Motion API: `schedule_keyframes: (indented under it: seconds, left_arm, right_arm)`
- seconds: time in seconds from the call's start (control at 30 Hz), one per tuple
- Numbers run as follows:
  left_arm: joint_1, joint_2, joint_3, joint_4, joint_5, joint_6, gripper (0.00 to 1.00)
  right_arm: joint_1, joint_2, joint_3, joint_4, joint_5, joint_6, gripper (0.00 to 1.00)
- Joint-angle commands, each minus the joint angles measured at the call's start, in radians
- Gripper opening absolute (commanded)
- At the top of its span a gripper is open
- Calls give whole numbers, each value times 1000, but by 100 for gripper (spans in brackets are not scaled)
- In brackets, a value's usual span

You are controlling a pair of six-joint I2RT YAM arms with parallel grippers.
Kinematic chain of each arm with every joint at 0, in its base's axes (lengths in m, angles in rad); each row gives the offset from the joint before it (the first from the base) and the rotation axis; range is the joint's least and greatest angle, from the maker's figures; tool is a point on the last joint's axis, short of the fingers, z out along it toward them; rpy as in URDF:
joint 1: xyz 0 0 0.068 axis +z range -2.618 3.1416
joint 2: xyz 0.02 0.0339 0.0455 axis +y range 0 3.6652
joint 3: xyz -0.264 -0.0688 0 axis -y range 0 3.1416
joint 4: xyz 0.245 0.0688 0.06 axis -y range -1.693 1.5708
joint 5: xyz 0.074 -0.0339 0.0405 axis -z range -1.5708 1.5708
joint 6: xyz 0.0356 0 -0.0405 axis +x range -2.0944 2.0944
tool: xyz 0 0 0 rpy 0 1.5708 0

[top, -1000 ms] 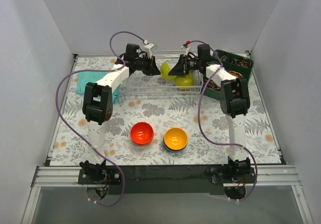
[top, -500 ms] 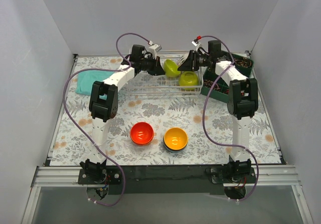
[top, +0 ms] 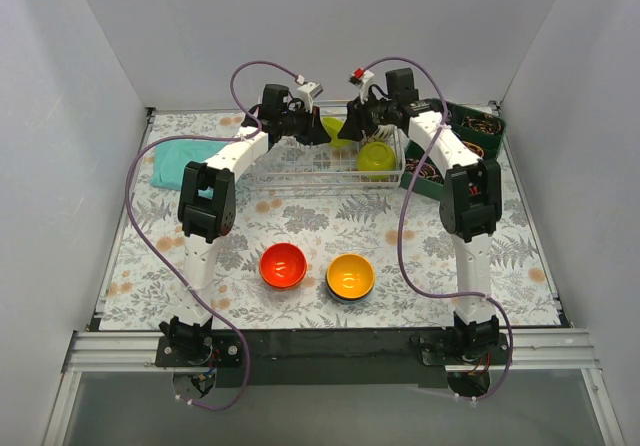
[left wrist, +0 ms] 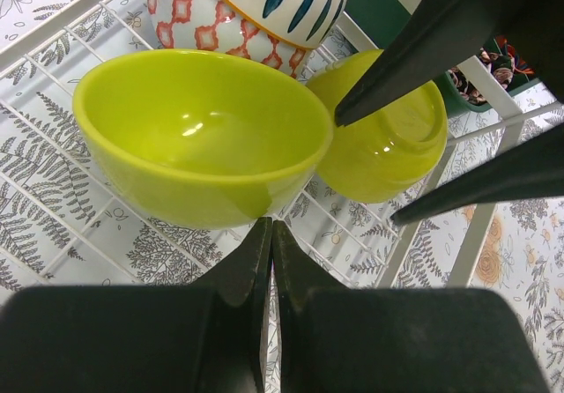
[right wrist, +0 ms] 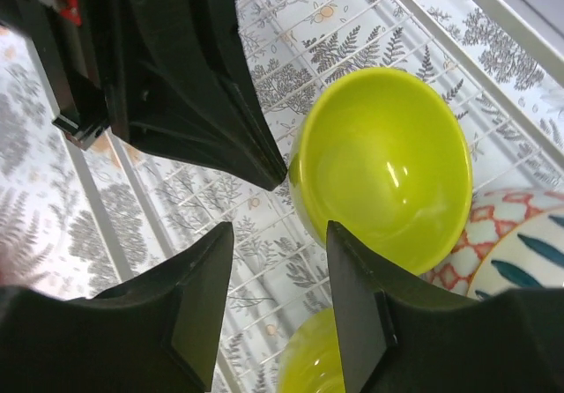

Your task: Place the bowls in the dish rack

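The white wire dish rack [top: 300, 174] stands at the back of the table. In it, one lime-green bowl [left wrist: 203, 129] lies tilted beside a second lime-green bowl [left wrist: 388, 146] and a blue-and-red patterned bowl [left wrist: 256, 5]. My left gripper [left wrist: 270, 227] is shut and empty, its tips right at the near side of the tilted bowl [top: 332, 125]. My right gripper [right wrist: 278, 243] is open over the rack floor with nothing between its fingers, and the tilted bowl [right wrist: 379, 164] sits just beyond its right finger. A red-orange bowl [top: 283, 265] and an orange-yellow bowl [top: 351, 275] rest on the near table.
A dark green compartment tray [top: 470, 131] of small items stands right of the rack. A teal cloth [top: 178, 162] lies to the rack's left. The orange-yellow bowl sits on a darker bowl whose edge [top: 333, 288] just shows. The two grippers [top: 320, 134] [top: 350, 129] nearly meet above the rack.
The right gripper's jaws have widened, and it has swung back left toward the tilted lime-green bowl. The left gripper stays shut at the bowl.
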Motion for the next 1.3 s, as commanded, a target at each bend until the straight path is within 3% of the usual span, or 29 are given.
schedule_keyframes:
  seconds: [0.0,0.3,0.63,0.93,1.03,1.27]
  left_arm:
    - [0,11,39,19,-6,7,0]
    - [1,16,35,36,-17,-4,0]
    - [6,8,26,24,-31,5,0]
    - [11,3,20,14,-46,17,0]
    - [12,-1,15,16,-51,21,0]
    - [14,-17,-3,8,-63,24,0]
  right_arm:
    - [11,-53,29,-41,73,-262,55]
    - [14,-45,16,-39,122,-446,56]
    - [16,31,67,-19,-10,-483,55]
    - [21,96,116,-15,-34,-483,56]
    - [24,105,121,-15,-46,-475,53]
    - [27,94,108,-13,-77,-452,32]
